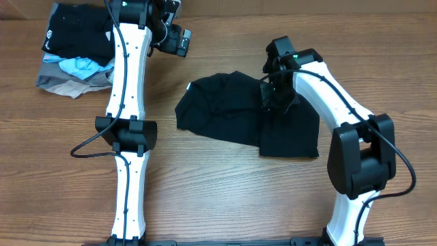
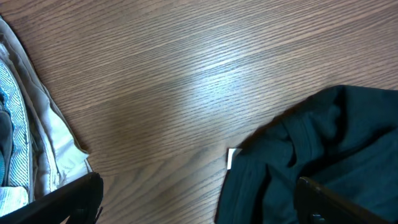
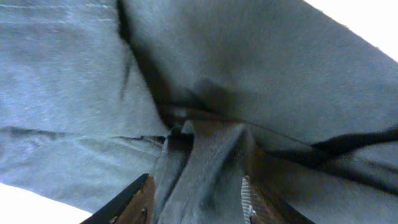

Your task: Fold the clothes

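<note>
The clothes (image 1: 225, 102), one black shirt-like garment, lie crumpled at mid-table with the right part folded flat and a small white label (image 1: 188, 87) at the left edge. My right gripper (image 1: 273, 96) points down into the garment's upper middle. In the right wrist view its jaws (image 3: 198, 199) stand apart over the dark fabric (image 3: 249, 74), with a raised ridge of cloth between the fingers. My left gripper (image 1: 179, 41) hovers at the back, left of the garment. Its jaws (image 2: 199, 208) are wide apart over bare wood, and the garment (image 2: 323, 143) lies by its right finger, the label showing between the fingers.
A pile of folded pieces (image 1: 75, 48), black with a white logo, light blue, grey and beige, sits at the back left corner and shows at the left edge of the left wrist view (image 2: 25, 155). Both white arms reach in from the near edge of the wooden table (image 1: 225, 198).
</note>
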`<state>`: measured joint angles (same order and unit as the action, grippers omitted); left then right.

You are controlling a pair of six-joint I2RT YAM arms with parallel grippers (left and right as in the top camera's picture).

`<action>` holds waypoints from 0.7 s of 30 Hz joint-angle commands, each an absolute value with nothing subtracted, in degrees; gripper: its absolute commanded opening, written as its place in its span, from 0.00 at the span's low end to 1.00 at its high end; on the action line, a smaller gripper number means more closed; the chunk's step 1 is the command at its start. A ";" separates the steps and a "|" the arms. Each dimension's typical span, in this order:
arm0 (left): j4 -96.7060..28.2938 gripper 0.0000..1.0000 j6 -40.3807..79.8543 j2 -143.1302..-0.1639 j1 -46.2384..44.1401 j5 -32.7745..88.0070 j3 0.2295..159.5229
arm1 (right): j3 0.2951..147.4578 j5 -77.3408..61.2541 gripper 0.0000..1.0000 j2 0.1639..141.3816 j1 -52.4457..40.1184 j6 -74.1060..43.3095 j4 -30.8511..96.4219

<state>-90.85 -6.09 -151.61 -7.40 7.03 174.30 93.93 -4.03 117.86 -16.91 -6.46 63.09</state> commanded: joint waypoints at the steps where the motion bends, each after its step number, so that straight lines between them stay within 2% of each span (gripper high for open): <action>1: -91.07 1.00 -5.54 -149.71 -7.14 7.33 175.54 | 94.13 -3.25 0.49 120.46 -16.97 -7.38 62.59; 3: -91.46 1.00 -5.54 -149.71 -7.14 7.31 175.54 | 94.13 -3.20 0.45 120.68 -16.97 -7.73 61.87; 6: -91.66 1.00 -5.54 -149.71 -7.09 7.31 175.54 | 94.13 -3.01 0.32 120.68 -16.97 -9.26 59.27; 9: -91.70 1.00 -5.54 -149.71 -7.09 7.29 175.54 | 94.13 -3.01 0.23 120.70 -16.97 -10.52 58.08; 13: -92.09 1.00 -5.56 -149.71 -7.09 7.27 175.54 | 94.13 -2.96 0.04 120.70 -16.73 -12.10 56.99; 21: -92.12 1.00 -5.54 -149.71 -7.09 7.29 175.54 | 96.20 -3.07 0.04 120.16 -14.50 -12.58 59.59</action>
<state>-91.96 -6.09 -151.61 -7.38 7.03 174.30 93.93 -3.57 120.75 -15.90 -11.79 58.57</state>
